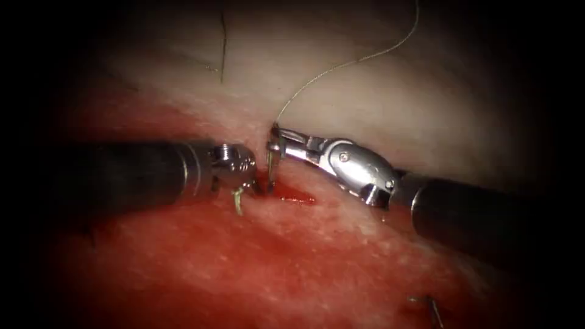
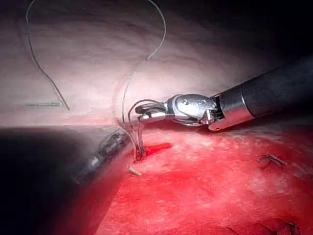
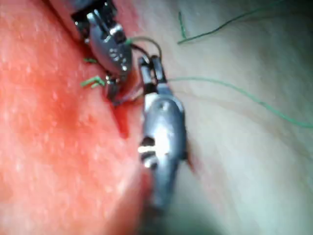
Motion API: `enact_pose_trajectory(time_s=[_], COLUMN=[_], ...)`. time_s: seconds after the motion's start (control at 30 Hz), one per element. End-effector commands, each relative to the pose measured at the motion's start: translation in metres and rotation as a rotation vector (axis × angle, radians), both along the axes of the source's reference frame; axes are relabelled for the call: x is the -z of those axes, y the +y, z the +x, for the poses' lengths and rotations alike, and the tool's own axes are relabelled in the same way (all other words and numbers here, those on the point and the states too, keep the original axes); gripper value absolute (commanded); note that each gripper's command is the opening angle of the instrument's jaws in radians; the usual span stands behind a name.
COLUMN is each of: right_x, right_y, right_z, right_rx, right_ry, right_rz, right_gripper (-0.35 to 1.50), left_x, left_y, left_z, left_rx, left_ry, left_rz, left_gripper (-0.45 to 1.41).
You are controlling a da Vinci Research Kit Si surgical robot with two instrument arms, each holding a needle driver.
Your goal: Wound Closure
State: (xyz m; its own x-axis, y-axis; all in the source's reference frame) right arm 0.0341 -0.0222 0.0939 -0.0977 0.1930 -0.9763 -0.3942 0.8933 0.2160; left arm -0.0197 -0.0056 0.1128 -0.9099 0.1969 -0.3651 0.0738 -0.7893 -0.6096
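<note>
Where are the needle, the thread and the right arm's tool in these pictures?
needle (image 2: 139,139): left wrist view, on its curved body below the right tool's jaws.
thread (image 1: 341,66): endoscope view, on the strand above the tool.
right arm's tool (image 1: 275,141): endoscope view, between its jaw tips, shut on the needle.

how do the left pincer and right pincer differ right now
The right pincer grips the needle near its thread end; the left pincer points down at the tissue left of the cut, its hold unclear. The thread trails from the right pincer's side. Both meet at the cut.
</note>
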Motion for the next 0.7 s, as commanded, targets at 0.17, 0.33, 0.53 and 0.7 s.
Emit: enact_pose_trajectory(time_s=[0.17, 0.33, 0.53, 0.7], right_x=[-0.0009, -0.0005, -0.0004, -0.0005], right_y=[0.0003, 0.0001, -0.0002, -0.0005], right_z=[0.0007, 0.0016, 0.0017, 0.0011], right_rx=[0.001, -0.019, -0.052, -0.052], right_ry=[-0.002, 0.010, 0.013, -0.015], right_rz=[0.000, 0.053, 0.114, 0.130], right_gripper=[-0.35, -0.35, -0.35, -0.35], left_x=[-0.0003, 0.0004, 0.0014, 0.0020], left_y=[0.0000, -0.0003, -0.0006, -0.0008], left_z=[-0.0003, -0.0002, 0.0001, 0.0005], left_rx=[0.002, 0.004, 0.013, 0.016], left_ry=[-0.007, -0.016, -0.027, -0.029], left_rz=[0.001, 0.006, -0.003, -0.011], left_gripper=[-0.45, -0.45, -0.45, -0.45])
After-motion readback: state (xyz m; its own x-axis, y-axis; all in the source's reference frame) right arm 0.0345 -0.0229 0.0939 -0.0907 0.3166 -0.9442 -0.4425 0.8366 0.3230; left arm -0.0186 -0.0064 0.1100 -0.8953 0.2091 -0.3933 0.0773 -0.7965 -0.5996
